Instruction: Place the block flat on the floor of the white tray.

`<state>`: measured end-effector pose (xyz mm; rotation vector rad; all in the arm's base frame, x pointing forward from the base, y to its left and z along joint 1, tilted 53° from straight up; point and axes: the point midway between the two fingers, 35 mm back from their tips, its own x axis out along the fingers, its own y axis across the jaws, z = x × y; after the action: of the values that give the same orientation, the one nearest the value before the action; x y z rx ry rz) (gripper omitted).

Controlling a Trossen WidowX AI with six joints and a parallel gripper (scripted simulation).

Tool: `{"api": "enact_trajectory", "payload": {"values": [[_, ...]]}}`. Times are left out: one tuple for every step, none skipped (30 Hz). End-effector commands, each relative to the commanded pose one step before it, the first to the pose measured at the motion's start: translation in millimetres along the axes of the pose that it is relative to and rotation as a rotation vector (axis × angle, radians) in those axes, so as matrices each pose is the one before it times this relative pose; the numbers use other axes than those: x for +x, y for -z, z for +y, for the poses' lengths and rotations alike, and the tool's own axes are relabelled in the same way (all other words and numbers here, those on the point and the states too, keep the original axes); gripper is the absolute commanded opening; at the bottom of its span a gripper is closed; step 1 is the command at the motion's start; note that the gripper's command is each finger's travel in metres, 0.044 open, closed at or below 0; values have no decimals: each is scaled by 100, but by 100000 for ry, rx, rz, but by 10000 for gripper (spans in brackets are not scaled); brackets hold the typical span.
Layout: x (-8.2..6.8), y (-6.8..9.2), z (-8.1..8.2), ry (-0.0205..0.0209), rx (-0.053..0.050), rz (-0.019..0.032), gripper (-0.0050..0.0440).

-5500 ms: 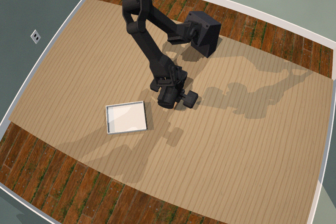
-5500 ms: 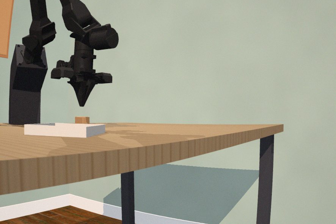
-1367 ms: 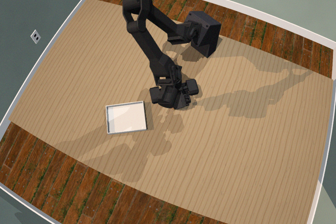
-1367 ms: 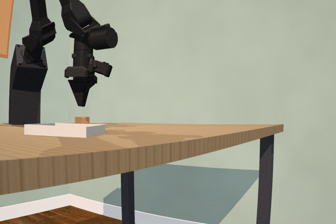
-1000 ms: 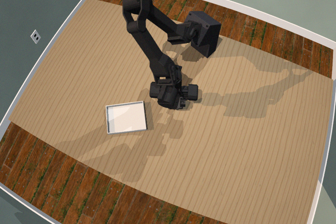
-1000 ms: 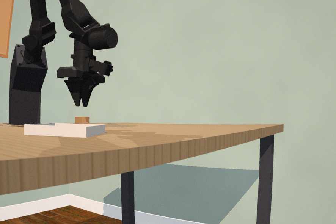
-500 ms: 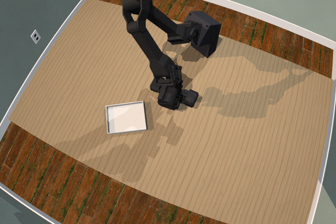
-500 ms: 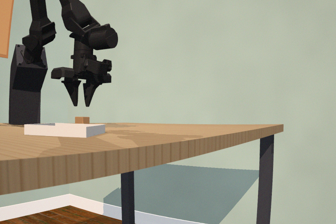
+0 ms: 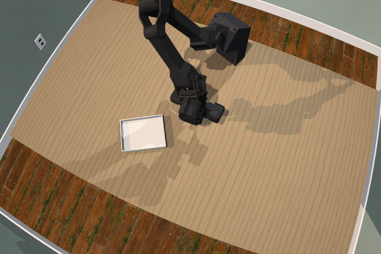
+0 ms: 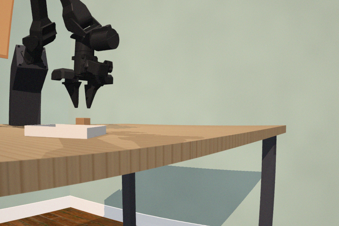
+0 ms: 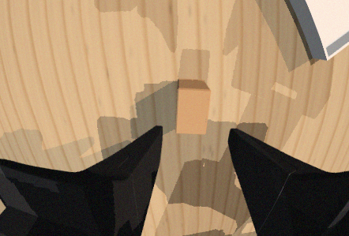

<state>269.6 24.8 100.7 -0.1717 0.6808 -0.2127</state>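
The tool (image 10: 82,107) hangs above the block (image 10: 82,121), fingers spread partway, gripping nothing. The block rests on the surface (image 10: 169,135) beside the white tray (image 10: 65,131).

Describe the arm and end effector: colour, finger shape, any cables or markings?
The arm is matte black all over, with blocky links, rounded joint housings and a boxy base. The end effector has two black fingers tapering to sharp wedge points. No cables, labels or markings show.
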Motion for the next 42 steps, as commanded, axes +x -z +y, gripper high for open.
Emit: {"api": "enact_trajectory", "payload": {"values": [[243, -155, -6, -145, 521, -402, 204], [0, 0, 0, 0, 0, 0, 204], [111, -1, 2, 0, 0, 0, 204], [119, -1, 1, 0, 0, -1, 204], [123, -1, 2, 0, 0, 0, 204], [127, -1, 2, 0, 0, 1, 204], [130, -1, 2, 0, 0, 0, 204], [131, -1, 2, 0, 0, 0, 204], [129, -2, 3, 0, 0, 1, 204], [127, -1, 2, 0, 0, 0, 204], [124, 0, 1, 0, 0, -1, 204], [117, -2, 3, 0, 0, 1, 204], [111, -1, 2, 0, 0, 0, 204], [104, -1, 1, 0, 0, 0, 204], [95, 0, 1, 0, 0, -1, 204], [85, -1, 2, 0, 0, 1, 204], [75, -1, 1, 0, 0, 0, 204], [0, 0, 0, 0, 0, 0, 204], [0, 0, 0, 0, 0, 0, 204], [65, -1, 1, 0, 0, 0, 204], [54, 0, 1, 0, 0, 0, 204], [44, 0, 0, 0, 0, 0, 204], [33, 0, 0, 0, 0, 0, 204], [24, 0, 0, 0, 0, 0, 204], [15, 0, 0, 0, 0, 0, 204], [8, 0, 0, 0, 0, 0, 204], [3, 0, 0, 0, 0, 0, 204], [0, 0, 0, 0, 0, 0, 204], [0, 0, 0, 0, 0, 0, 204], [0, 0, 0, 0, 0, 0, 204], [0, 0, 0, 0, 0, 0, 204], [0, 0, 0, 0, 0, 0, 204], [0, 0, 0, 0, 0, 0, 204], [0, 0, 0, 0, 0, 0, 204], [0, 0, 0, 0, 0, 0, 204], [0, 0, 0, 0, 0, 0, 204], [0, 0, 0, 0, 0, 0, 204], [0, 0, 0, 0, 0, 0, 204], [0, 0, 0, 0, 0, 0, 204], [0, 0, 0, 0, 0, 0, 204], [0, 0, 0, 0, 0, 0, 204], [0, 0, 0, 0, 0, 0, 204]]}}
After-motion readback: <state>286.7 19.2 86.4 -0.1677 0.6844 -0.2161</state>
